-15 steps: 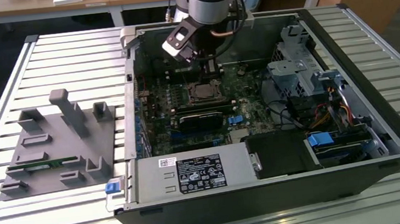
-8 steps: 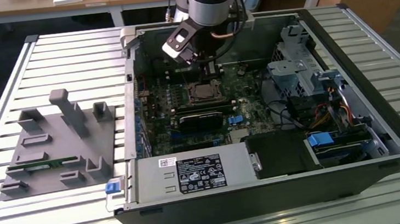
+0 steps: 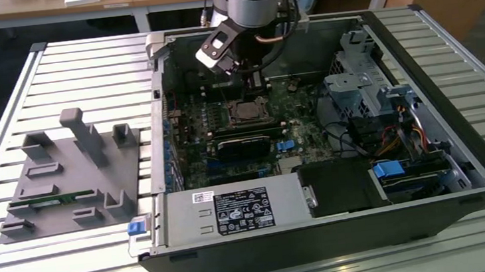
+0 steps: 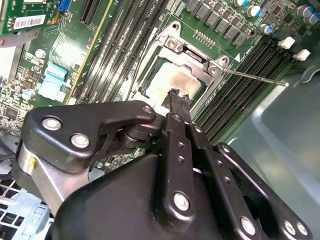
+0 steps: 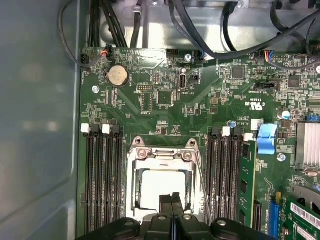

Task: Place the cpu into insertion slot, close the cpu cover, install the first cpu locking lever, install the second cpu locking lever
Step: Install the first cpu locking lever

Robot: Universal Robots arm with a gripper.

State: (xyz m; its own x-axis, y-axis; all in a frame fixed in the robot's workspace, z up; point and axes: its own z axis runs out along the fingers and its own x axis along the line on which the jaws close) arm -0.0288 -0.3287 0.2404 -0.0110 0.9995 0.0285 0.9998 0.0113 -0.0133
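My gripper (image 3: 259, 87) reaches down into the open computer case, just above the insertion slot (image 3: 245, 112) on the green board. Both wrist views show the cpu (image 5: 159, 182) (image 4: 175, 80), a pale silver square, lying in the slot. The cpu cover (image 5: 161, 155) (image 4: 194, 54), a silver frame, lies flat around it. The black fingers (image 5: 171, 202) (image 4: 178, 102) are pressed together with nothing between them, and their tips hang over the near edge of the cpu. A thin wire locking lever (image 4: 252, 77) (image 5: 201, 172) juts out beside the socket.
Black memory slots (image 5: 100, 180) (image 5: 222, 175) flank the socket on both sides. A dark card (image 3: 243, 146), a power supply (image 3: 232, 210) and a metal drive cage (image 3: 363, 91) fill the case. A grey fixture block (image 3: 68, 173) stands on the slatted table at the exterior view's left.
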